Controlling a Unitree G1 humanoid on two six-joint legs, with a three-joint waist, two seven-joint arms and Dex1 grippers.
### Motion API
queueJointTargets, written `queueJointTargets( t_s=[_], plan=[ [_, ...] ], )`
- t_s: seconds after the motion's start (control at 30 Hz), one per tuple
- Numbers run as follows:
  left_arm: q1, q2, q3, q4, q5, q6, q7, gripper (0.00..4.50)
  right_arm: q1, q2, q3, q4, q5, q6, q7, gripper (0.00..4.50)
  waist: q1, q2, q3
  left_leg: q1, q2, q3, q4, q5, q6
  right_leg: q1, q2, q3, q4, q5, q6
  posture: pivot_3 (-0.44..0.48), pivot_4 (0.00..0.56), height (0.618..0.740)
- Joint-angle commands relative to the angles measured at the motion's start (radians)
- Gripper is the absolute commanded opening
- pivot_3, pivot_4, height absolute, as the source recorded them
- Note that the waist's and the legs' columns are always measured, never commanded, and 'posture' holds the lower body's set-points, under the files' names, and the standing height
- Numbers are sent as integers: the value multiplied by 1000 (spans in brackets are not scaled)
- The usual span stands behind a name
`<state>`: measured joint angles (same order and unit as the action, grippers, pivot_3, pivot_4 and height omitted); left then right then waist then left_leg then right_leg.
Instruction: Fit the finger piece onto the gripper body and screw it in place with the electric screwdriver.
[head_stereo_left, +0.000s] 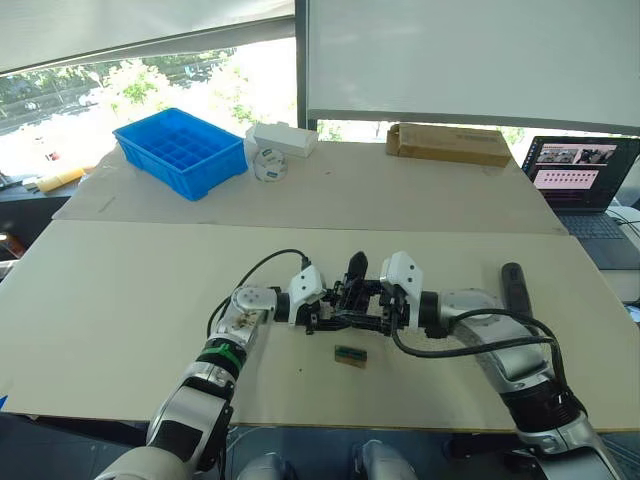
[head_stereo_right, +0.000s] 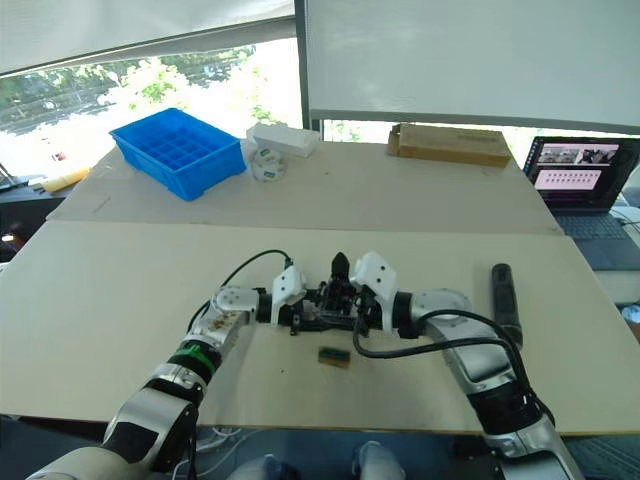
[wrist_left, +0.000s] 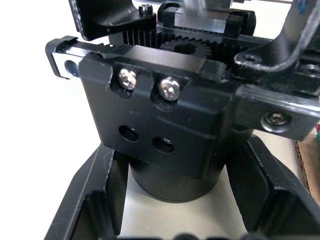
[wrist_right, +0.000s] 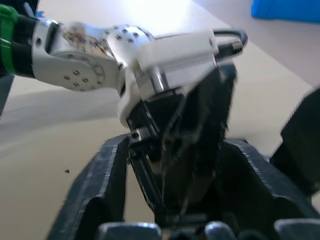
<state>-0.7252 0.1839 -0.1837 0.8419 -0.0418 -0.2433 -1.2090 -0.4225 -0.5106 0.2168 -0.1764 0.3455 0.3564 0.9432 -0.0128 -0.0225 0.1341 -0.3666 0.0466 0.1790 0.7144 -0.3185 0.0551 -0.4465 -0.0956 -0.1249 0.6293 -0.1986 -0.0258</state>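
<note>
Gripper body (head_stereo_left: 352, 302): black, blocky, rigid; likely dense, metal rack and screws exposed. Best taken by its flat block sides, clear of the teeth. Located table centre, between both grippers.

Left gripper (head_stereo_left: 318, 310): at 9 o'clock of the body, fingers (wrist_left: 102, 200) spread, flanking its block.

Right gripper (head_stereo_left: 385, 312): at 3 o'clock, half open and still opening; view blurred.

Electric screwdriver (head_stereo_left: 515, 290): lying at 3 o'clock, unheld.
</note>
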Motion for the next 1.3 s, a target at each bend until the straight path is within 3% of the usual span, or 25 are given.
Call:
queueJointTargets(
  t_s=[0.03, 0.37, 0.5, 0.53, 0.73, 1.0, 1.3],
  plan=[
    [7, -1, -16, 17, 9, 5, -7, 2304, 8, 23, -46, -12, 21, -98, 21, 4451, 0, 0, 0, 0, 0, 0, 0, 0, 0, 0, 0, 0, 0, 0, 0, 0, 150, 740],
    [18, -6, -1, 6, -10, 24, 0, 2304, 51, 35, -115, -30, 66, -192, 55, 4451, 0, 0, 0, -1, 0, 0, 0, 0, 0, 0, 0, 0, 0, 0, 0, 0, 150, 740],
    [22, -10, 17, -13, -40, 61, -6, 4179, 75, 27, -147, -70, 80, -207, 58, 4500, 0, 0, 0, -1, 0, 0, 0, 0, 0, -1, 0, 0, 0, 0, 0, 0, 150, 740],
    [24, -7, 17, -20, -40, 53, 0, 4405, 84, 22, -159, -90, 88, -208, 57, 4500, 0, 0, 0, -1, 0, 0, 0, 0, 0, -1, 0, 0, 0, 0, 0, 0, 150, 740],
    [92, 58, 62, -134, -90, 65, -1, 4405, 155, -30, -243, -212, 148, -183, 39, 4500, -4, 0, 1, -2, 0, -1, 0, 0, 0, -3, 0, 1, 0, 0, 0, 0, 150, 740],
    [234, 226, 158, -378, -227, 200, -57, 4405, 212, -108, -349, -295, 245, -115, 21, 4500, 0, 1, 2, -3, 0, -1, 0, 1, -1, -5, 0, 2, 1, 0, 0, 0, 150, 740],
    [477, 425, 373, -678, -406, 274, -56, 4405, 458, -174, -653, -294, 249, -130, -48, 4500, 20, 2, 3, -4, 0, -1, 0, 0, -1, -6, -3, 2, 0, -1, 1, 0, 150, 740]
  ],
)
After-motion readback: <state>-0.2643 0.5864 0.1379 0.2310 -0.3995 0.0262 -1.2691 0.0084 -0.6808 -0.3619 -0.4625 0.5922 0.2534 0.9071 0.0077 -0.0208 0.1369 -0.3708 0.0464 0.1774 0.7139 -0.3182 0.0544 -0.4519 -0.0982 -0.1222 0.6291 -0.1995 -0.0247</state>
